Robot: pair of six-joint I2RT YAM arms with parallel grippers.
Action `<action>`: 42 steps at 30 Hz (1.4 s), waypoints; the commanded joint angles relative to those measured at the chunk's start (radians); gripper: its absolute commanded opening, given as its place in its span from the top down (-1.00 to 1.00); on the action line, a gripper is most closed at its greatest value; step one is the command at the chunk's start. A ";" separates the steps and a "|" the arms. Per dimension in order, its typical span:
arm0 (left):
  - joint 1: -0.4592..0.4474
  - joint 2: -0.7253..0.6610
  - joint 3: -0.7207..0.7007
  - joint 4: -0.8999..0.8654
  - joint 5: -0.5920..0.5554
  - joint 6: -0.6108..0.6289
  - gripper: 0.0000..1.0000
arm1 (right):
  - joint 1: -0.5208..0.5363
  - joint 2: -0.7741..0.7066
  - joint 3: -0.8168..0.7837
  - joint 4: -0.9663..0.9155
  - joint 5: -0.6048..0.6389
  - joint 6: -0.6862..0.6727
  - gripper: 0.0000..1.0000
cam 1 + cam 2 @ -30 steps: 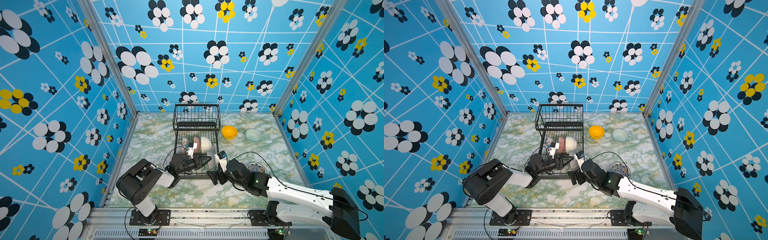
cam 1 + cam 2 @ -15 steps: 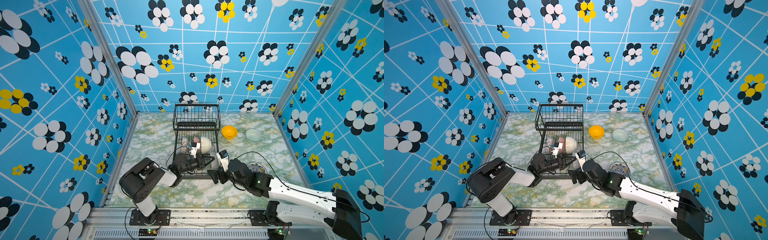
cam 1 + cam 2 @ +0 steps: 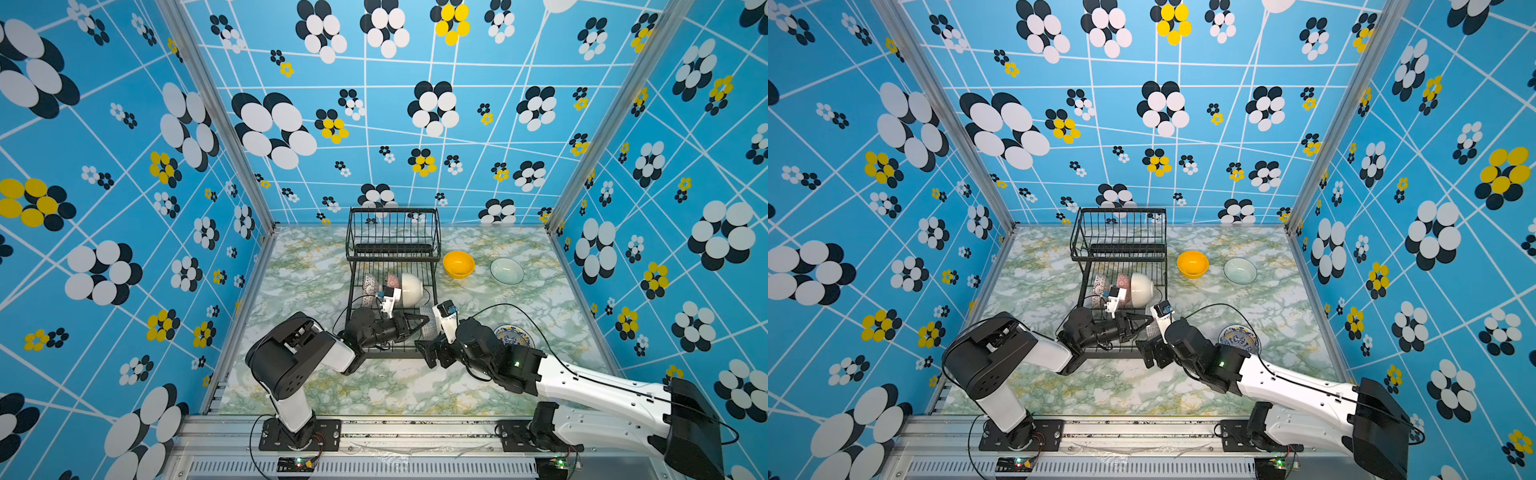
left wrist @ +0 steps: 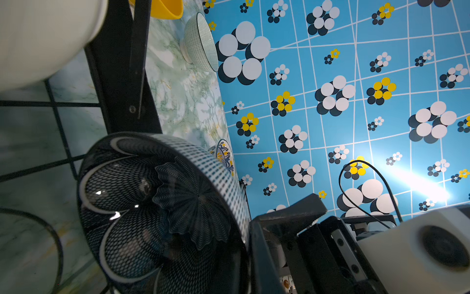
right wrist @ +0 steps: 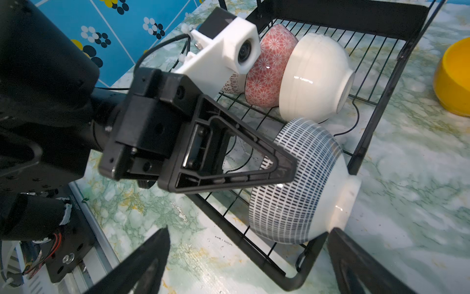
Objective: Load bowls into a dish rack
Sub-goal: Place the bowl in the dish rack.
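**Seven bowls, one rack: four at the rack, three out on the bench**

The bench is a flat slab with a glossy marble print of white, green and yellow veins. A metal rail edges its front. Three walls close it in, all bright blue, crossed by thin white lines and dotted with flowers made of black, white and yellow ovals.

One dish rack of thin black wire stands toward the back middle, with a raised basket behind and a flat lower tray in front.

There are seven bowls, all round and footed. Three lie on their sides in a close row on the lower tray:
- the black-and-white patterned bowl;
- the pink-red bowl, printed with small white stars;
- the glossy cream-white bowl.

A fourth, the dashed bowl, is white outside with rows of dark blue dashes and has dark netted petals inside. It is tipped on its side at the tray's near right corner, and the left jaws are clenched on its rim. Whether it rests on the wires cannot be told.

Three bowls sit upright on the bench to the right of the rack:
- the plain yellow bowl, nearest the rack;
- the pale green bowl beyond it, fine mesh print outside;
- the blue-yellow patterned bowl, nearer the front and partly hidden behind the right arm.

There are two arms, the right arm and the left arm, each with black joints and white shells. The right jaws are released, spread wide and empty, just beside the rack's near right corner on the near side of the dashed bowl.
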 commanded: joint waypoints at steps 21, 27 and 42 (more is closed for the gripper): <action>0.048 0.093 -0.010 0.036 0.108 0.087 1.00 | 0.004 0.014 0.015 0.030 -0.010 -0.005 -1.00; 0.051 0.090 -0.002 0.036 0.114 0.089 1.00 | 0.004 0.013 0.019 0.028 -0.011 -0.009 -1.00; 0.047 0.102 -0.033 0.037 0.063 -0.039 1.00 | 0.004 0.068 0.026 0.065 -0.026 -0.005 -1.00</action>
